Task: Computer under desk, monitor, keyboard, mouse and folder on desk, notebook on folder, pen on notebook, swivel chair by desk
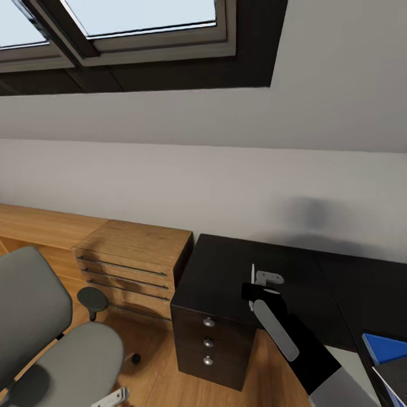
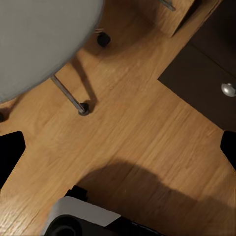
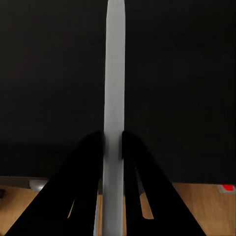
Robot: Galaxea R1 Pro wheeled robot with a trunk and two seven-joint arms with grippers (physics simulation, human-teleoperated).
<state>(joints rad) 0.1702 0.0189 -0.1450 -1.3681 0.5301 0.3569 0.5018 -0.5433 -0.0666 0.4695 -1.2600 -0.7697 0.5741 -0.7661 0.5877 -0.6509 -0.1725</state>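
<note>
My right gripper hangs over the left part of the desk's glossy black top, shut on the thin white pen. In the right wrist view the pen runs as a long pale bar between the two dark fingers of that gripper, above the black top. The blue folder lies on the desk at the lower right edge, with the dark grey notebook on it. The grey swivel chair stands at the lower left, its seat bare. My left gripper is open above the wood floor.
A light-wood chest of drawers stands against the wall between chair and desk. The desk's dark drawer unit has round silver knobs. Chair legs and a caster are near my left gripper. A sloped skylight is overhead.
</note>
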